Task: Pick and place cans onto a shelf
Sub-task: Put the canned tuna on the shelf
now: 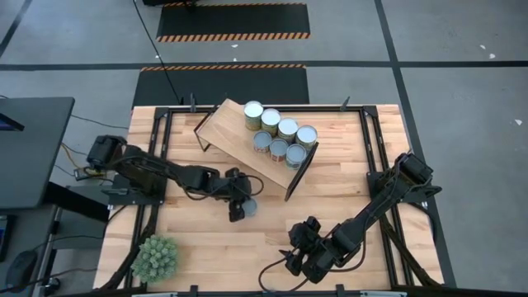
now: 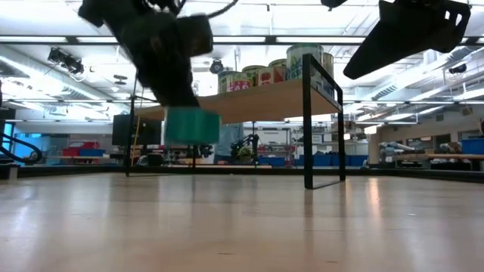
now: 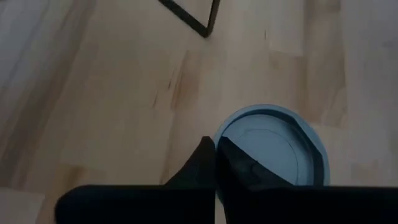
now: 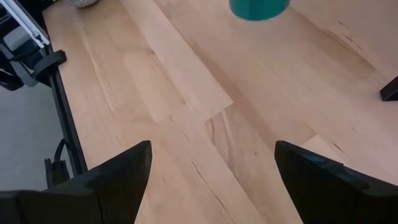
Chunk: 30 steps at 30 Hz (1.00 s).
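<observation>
The shelf, a light-wood board on black legs, stands skewed at the table's far middle. Several cans stand upright on its right half, and they also show in the low view. My left gripper is shut on one more can with a blue-grey top and teal side, in front of the shelf's near edge. My right gripper stands open over bare tabletop near the table's front edge, with nothing between its fingers. My left gripper pinches the can's top rim on the side facing the arm. One finger is outside the wall and the other lies over the recessed top. The fingers slant down from the table's left. The can hangs below them, clear of the table.
A spiky green plant ball sits at the near left corner. Black frame rails run along the table's sides. The shelf's black legs stand just beyond the held can. Open tabletop lies between the two grippers.
</observation>
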Motion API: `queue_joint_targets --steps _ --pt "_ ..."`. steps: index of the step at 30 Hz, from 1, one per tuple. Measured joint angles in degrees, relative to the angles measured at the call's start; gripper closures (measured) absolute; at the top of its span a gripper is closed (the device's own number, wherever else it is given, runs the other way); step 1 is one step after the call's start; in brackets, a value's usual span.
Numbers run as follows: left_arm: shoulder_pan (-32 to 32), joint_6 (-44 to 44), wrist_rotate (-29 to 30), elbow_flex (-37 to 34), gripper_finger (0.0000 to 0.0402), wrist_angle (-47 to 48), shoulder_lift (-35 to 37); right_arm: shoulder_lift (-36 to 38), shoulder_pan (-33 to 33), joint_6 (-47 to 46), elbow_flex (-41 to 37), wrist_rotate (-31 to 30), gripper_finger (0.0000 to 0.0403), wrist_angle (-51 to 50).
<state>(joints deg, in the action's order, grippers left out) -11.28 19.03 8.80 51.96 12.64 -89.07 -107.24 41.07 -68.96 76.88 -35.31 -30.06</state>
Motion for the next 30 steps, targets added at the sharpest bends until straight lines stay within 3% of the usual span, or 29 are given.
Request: queue_joint_targets --steps 8,17,22,30 --pt "1.3 2.7 -1.9 4.6 0.0397 12.2 6.6 0.0 0.6 0.5 0.0 -0.6 0.0056 -0.5" --pt "6.8 3.5 -0.9 17.5 0.0397 30.2 10.0 0.0 0.6 1.7 0.0 -2.9 0.0056 0.5" --pt "11.9 1.0 0.8 21.8 0.0397 34.0 10.1 0.0 0.6 1.9 0.0 -4.2 0.0056 1.5" --pt "22.6 -3.0 1.9 22.1 0.0398 35.1 10.1 0.0 0.8 2.0 0.0 -4.2 0.0056 2.7"
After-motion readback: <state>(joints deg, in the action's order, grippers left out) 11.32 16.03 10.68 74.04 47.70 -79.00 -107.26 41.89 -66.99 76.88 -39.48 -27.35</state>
